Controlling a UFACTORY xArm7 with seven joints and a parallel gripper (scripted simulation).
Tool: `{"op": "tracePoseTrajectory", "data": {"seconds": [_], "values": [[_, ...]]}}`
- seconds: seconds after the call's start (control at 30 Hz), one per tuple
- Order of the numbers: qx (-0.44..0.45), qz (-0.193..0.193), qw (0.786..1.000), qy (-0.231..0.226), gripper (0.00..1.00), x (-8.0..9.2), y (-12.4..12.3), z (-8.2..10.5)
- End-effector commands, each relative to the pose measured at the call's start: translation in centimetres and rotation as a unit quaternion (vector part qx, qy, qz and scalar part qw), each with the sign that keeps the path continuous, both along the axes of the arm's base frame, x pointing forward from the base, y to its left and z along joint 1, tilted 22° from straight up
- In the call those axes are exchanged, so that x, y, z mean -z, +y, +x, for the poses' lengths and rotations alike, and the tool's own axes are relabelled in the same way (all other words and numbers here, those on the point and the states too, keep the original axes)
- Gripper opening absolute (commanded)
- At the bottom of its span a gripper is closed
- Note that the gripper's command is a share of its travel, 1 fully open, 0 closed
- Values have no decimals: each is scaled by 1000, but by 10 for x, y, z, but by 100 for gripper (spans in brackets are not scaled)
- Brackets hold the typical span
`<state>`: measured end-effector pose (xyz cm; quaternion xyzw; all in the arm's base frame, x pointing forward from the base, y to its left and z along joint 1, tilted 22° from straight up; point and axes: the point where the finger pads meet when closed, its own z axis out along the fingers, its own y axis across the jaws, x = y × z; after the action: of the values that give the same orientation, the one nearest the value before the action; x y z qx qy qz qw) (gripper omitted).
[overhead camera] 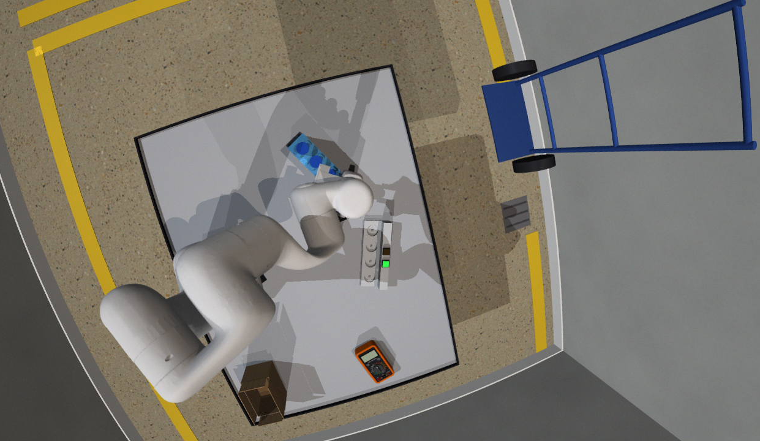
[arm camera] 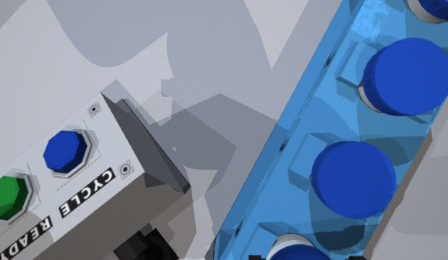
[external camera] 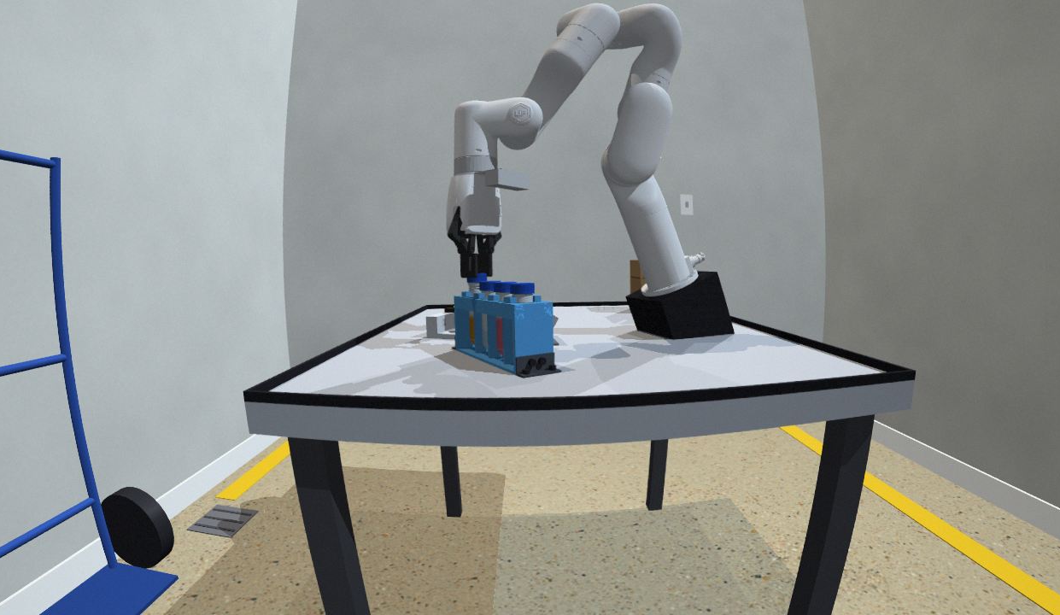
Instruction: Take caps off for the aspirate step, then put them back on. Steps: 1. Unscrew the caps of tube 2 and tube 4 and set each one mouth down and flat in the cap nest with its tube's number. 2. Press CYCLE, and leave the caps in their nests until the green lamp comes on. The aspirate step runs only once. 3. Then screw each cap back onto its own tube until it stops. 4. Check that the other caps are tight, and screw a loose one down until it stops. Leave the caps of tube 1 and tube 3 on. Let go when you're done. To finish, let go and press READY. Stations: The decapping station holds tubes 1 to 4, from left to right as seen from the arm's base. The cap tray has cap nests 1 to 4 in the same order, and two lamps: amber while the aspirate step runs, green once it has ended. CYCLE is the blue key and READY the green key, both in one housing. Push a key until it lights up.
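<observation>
Key housing point(arm camera: 101, 170) beside the end effector point(external camera: 477, 269): blue key point(arm camera: 65, 151) lettered CYCLE, green key point(arm camera: 7, 196) lettered READY, partly cut off. End effector pinching a blue cap point(external camera: 481, 277) at the end tube of the blue decapping station point(external camera: 518, 329) on the worktop point(external camera: 670, 366); fingertips and cap seating hard to make out

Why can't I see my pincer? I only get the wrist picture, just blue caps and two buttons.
Observer: From the side, the pincer is shut on a blue cap, right at the top of the end tube in the blue rack.
Operator: Is the green lamp on?
Observer: Yes. From above, a green lamp glows on the cap tray.
Operator: Any caps in the nests?
Observer: From above, no blue caps show in them.
</observation>
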<state>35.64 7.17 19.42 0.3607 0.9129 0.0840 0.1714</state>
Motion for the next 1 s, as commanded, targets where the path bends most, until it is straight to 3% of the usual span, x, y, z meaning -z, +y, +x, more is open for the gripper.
{"op": "tracePoseTrajectory", "data": {"seconds": [0.0,0.97], "values": [[0,0,1000,-1,0,1,0,2],[0,0,1000,-1,0,6,1,4]]}}
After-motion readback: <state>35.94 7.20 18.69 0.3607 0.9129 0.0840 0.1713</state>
